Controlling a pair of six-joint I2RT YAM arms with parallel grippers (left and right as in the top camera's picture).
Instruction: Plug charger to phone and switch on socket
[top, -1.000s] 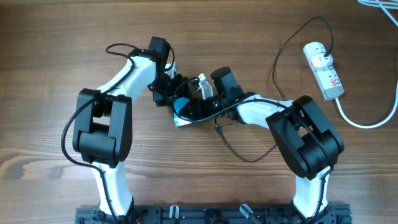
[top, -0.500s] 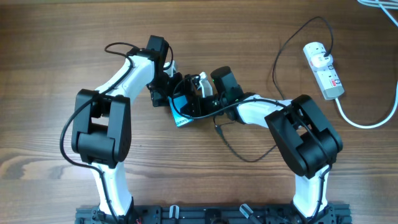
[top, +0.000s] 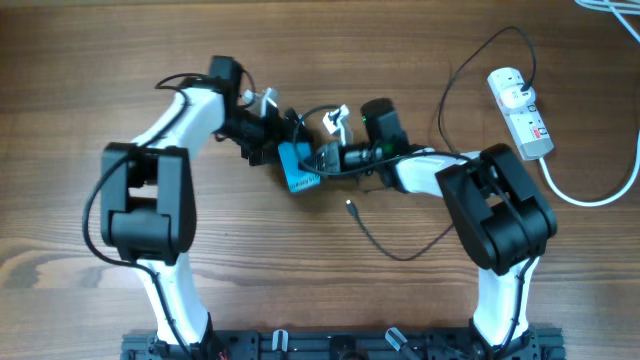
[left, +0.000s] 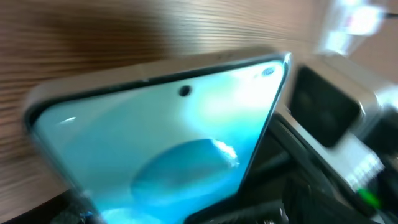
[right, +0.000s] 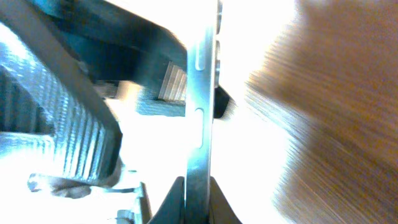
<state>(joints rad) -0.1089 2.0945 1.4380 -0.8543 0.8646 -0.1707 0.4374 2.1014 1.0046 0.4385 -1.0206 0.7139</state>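
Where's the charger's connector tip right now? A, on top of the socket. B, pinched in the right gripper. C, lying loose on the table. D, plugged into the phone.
C: the charger's connector tip lies bare on the table, apart from the phone and nearer the robot's base.

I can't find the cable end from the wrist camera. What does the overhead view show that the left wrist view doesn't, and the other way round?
Overhead only: the charger tip lying loose on the table, not in the phone, with its black cable running off toward the socket at the far right; both arms are also in view.
Left wrist only: a blurred close-up of the phone screen, lit teal, with the camera hole near its top edge.
Both: the phone itself and the wood tabletop.
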